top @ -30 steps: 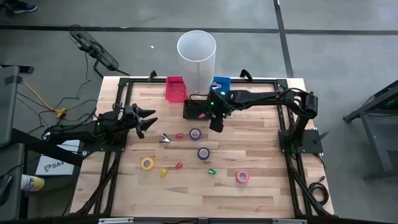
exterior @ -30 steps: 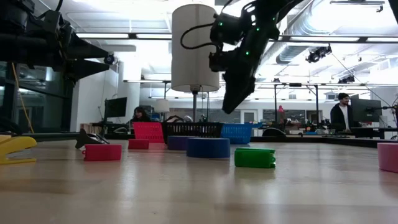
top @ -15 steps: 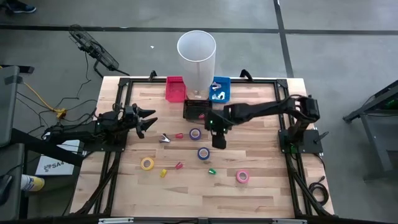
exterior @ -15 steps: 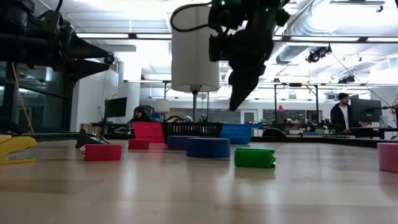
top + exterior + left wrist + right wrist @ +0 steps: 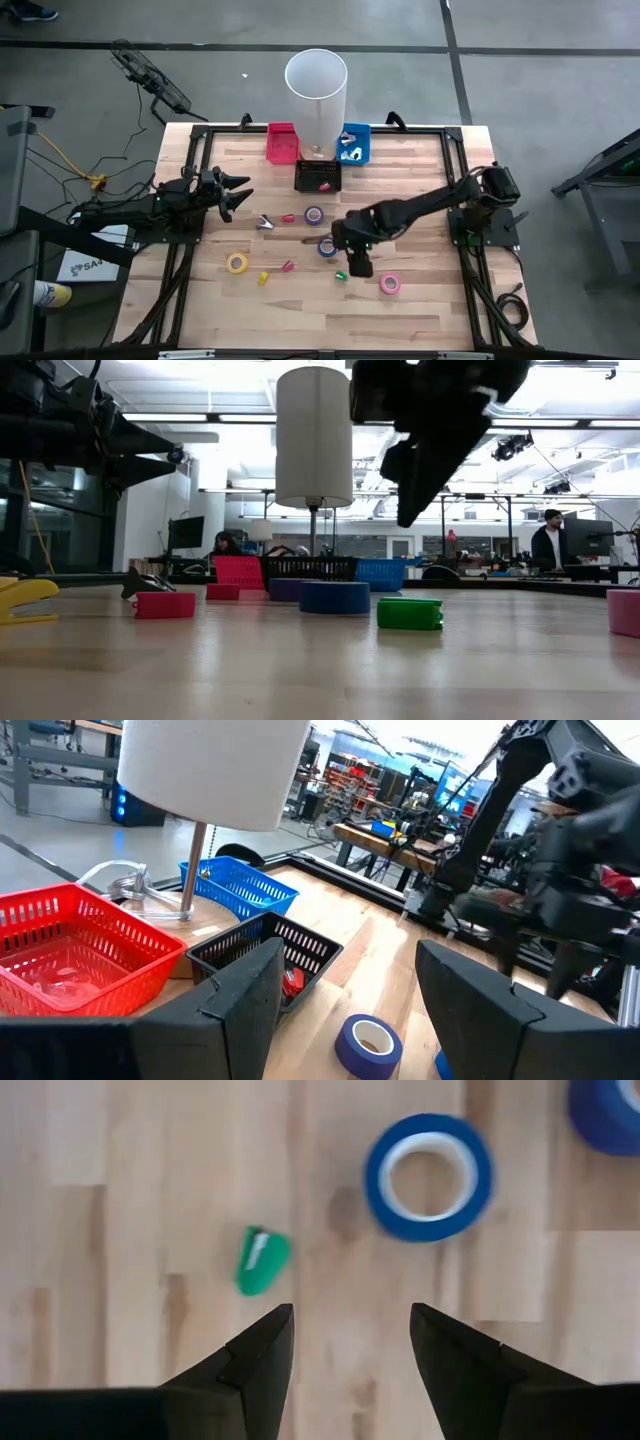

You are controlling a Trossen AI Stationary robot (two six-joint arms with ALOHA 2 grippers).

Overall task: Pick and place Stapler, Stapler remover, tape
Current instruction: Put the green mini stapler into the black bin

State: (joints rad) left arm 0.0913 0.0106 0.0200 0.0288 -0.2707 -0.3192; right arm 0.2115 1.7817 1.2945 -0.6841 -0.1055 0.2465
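Note:
Tape rolls lie flat on the table: yellow [image 5: 237, 263], pink [image 5: 390, 284] and two blue ones [image 5: 314, 215] [image 5: 327, 245]. Small coloured pieces lie among them: green [image 5: 340, 275], red [image 5: 287, 267], yellow [image 5: 263, 279], and a silvery one [image 5: 265, 222]. My right gripper [image 5: 357, 266] hangs open above the table, pointing down, between the green piece [image 5: 260, 1260] and the pink roll; the nearer blue roll [image 5: 428, 1177] lies just beyond its fingers. My left gripper [image 5: 240, 197] waits open over the table's left side, facing a blue roll [image 5: 365, 1040].
At the far edge stand a red basket [image 5: 282, 142], a black basket [image 5: 318, 176] and a blue basket [image 5: 352, 145], with a tall white cylinder [image 5: 316, 85] on a thin stem between them. Black frame rails run along the table's sides. People show in the room behind.
My right arm has swung from above the black basket toward the table's near edge, passing over the blue rolls, and now hangs over the green piece and the nearer blue roll. The things on the table have stayed where they were.

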